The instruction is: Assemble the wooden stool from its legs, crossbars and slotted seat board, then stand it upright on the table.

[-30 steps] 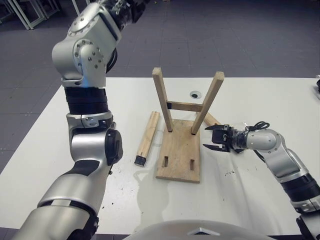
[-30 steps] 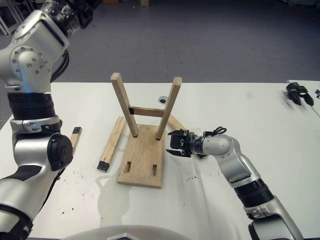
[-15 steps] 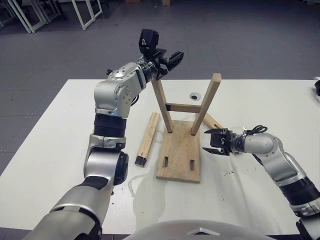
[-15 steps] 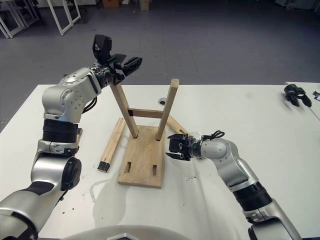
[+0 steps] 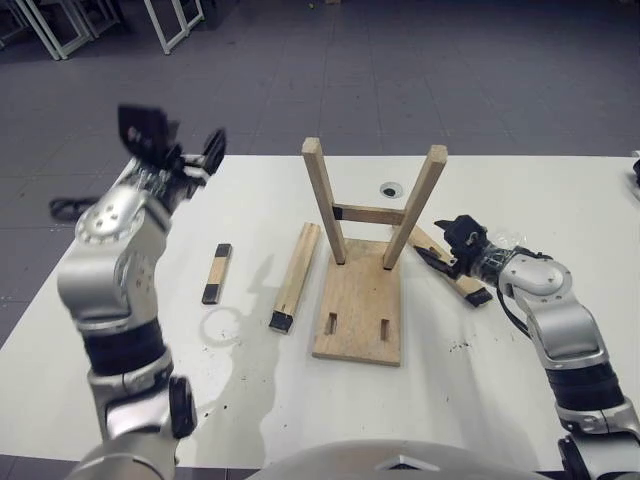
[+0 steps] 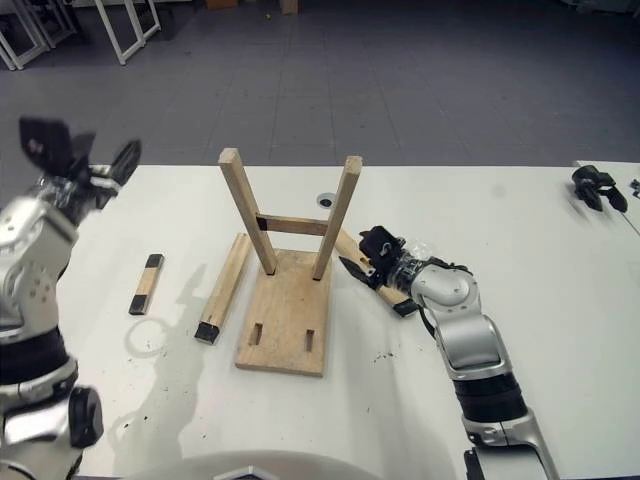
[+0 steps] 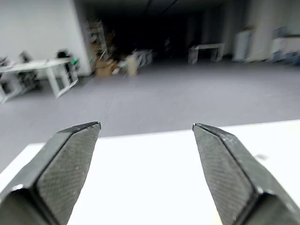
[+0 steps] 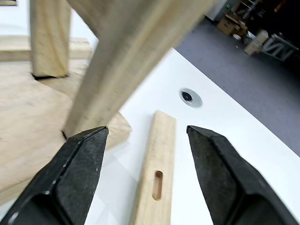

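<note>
Within seat board (image 5: 356, 305), two upright legs (image 5: 325, 200)

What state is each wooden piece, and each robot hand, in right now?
Seat board: flat on table, two slots empty.
Two legs: standing in the board.
Crossbar: fitted between them.
Loose leg: lying flat, left of board.
Short bar: lying flat, farther left.
Slotted leg: lying flat, right of board.
Left gripper: jaws open, empty.
Right gripper: jaws open, empty.

Hand (image 8: 146, 129) spread wide, slotted leg (image 8: 158, 154) (lying flat) below fingers (image 8: 75, 178)
</note>
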